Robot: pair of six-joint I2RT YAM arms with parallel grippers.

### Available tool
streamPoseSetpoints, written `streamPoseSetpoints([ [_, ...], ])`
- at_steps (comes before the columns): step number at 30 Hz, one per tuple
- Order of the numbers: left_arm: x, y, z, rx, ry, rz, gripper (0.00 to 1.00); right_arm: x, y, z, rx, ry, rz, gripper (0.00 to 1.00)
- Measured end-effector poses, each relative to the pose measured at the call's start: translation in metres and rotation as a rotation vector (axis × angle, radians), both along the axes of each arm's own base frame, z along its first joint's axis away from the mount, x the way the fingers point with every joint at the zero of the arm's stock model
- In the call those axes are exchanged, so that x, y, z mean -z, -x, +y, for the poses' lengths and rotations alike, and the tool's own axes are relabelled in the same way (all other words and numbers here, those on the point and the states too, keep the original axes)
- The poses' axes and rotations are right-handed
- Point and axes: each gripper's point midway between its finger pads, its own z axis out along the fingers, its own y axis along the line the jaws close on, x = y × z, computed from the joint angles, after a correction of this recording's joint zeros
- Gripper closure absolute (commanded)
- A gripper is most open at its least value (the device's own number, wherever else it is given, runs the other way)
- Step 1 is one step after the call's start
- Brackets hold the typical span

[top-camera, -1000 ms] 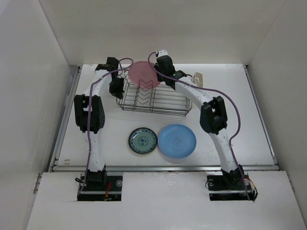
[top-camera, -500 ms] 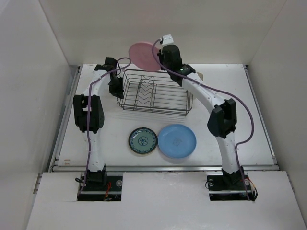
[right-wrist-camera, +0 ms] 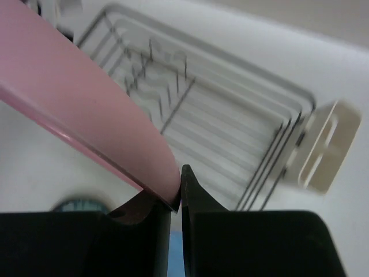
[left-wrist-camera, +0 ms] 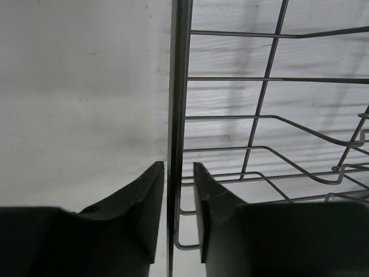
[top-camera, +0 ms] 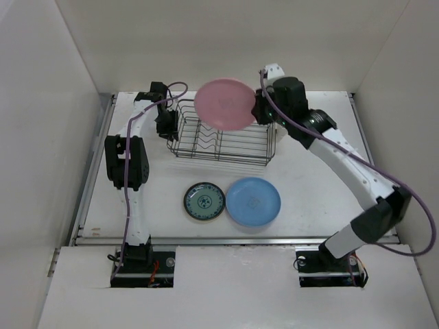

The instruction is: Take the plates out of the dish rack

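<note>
My right gripper (top-camera: 256, 110) is shut on the rim of the pink plate (top-camera: 223, 103) and holds it tilted in the air above the back of the dish rack (top-camera: 223, 147). In the right wrist view the fingertips (right-wrist-camera: 180, 171) pinch the pink plate's edge (right-wrist-camera: 86, 109), with the rack (right-wrist-camera: 230, 144) below. My left gripper (top-camera: 166, 127) is opening around the rack's left rim wire (left-wrist-camera: 177, 115), which runs between its jaws (left-wrist-camera: 177, 165). The rack holds no plates. A teal patterned plate (top-camera: 204, 203) and a blue plate (top-camera: 253, 201) lie flat on the table in front of the rack.
The cream utensil cup (right-wrist-camera: 323, 147) hangs on the rack's right end, mostly hidden behind my right arm in the top view. White walls enclose the table (top-camera: 329, 185) at the back and both sides. The table's raised front edge (top-camera: 233, 240) runs along the near side.
My right arm has lifted the pink plate out of the rack, swung it right and tilted it flatter. The left arm has not moved.
</note>
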Motion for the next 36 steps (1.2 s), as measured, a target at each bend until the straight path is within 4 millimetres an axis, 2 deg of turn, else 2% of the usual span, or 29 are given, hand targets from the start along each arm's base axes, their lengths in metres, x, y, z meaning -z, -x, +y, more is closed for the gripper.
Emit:
streamPoseSetpoints([
  [3,-0.004,0.0,0.0,0.003,-0.001,-0.008,0.68,0.046,0.061,-0.018,-0.042,0.016,0.199,1.0],
  [4,-0.005,-0.001,0.0,0.008,-0.002,-0.014,0.63,0.058,0.075,-0.02,-0.056,0.009,0.253,1.0],
  [5,-0.008,-0.001,0.001,0.015,-0.003,-0.021,0.61,0.086,0.1,-0.029,-0.06,0.016,0.335,1.0],
  [8,-0.018,-0.003,0.001,0.033,-0.007,-0.049,0.55,0.154,0.157,-0.052,-0.026,0.038,0.571,1.0],
  [9,-0.022,-0.003,0.002,0.04,-0.01,-0.058,0.52,0.171,0.172,-0.058,-0.006,0.046,0.634,0.98],
  [10,-0.026,-0.003,0.002,0.046,-0.011,-0.068,0.52,0.187,0.188,-0.067,0.019,0.057,0.698,0.9],
  [11,-0.031,-0.003,0.002,0.05,-0.012,-0.079,0.52,0.198,0.2,-0.073,0.039,0.063,0.747,0.86],
  [12,-0.036,-0.003,0.003,0.055,-0.014,-0.092,0.5,0.205,0.209,-0.077,0.058,0.064,0.782,0.86],
  [14,-0.048,-0.003,0.003,0.062,-0.018,-0.122,0.48,0.211,0.216,-0.08,0.09,0.055,0.814,0.84],
  [16,-0.06,-0.003,0.005,0.064,-0.025,-0.151,0.46,0.214,0.213,-0.081,0.117,0.051,0.822,0.82],
  [17,-0.066,-0.003,0.006,0.064,-0.029,-0.168,0.46,0.217,0.211,-0.08,0.132,0.052,0.828,0.7],
  [19,-0.08,0.0,0.007,0.066,-0.035,-0.195,0.42,0.225,0.208,-0.08,0.157,0.063,0.849,0.57],
  [21,-0.093,0.004,0.009,0.07,-0.04,-0.219,0.42,0.235,0.207,-0.082,0.184,0.09,0.877,0.41],
  [23,-0.105,0.009,0.01,0.078,-0.044,-0.24,0.41,0.245,0.209,-0.086,0.208,0.121,0.909,0.32],
  [24,-0.111,0.011,0.011,0.079,-0.046,-0.252,0.41,0.248,0.21,-0.087,0.216,0.132,0.922,0.24],
  [27,-0.131,0.017,0.013,0.084,-0.055,-0.294,0.37,0.249,0.212,-0.094,0.242,0.161,0.927,0.2],
  [31,-0.155,0.027,0.021,0.074,-0.071,-0.348,0.33,0.226,0.208,-0.098,0.252,0.137,0.858,0.2],
  [36,-0.179,0.035,0.037,0.033,-0.097,-0.403,0.27,0.165,0.189,-0.099,0.262,0.037,0.668,0.16],
])
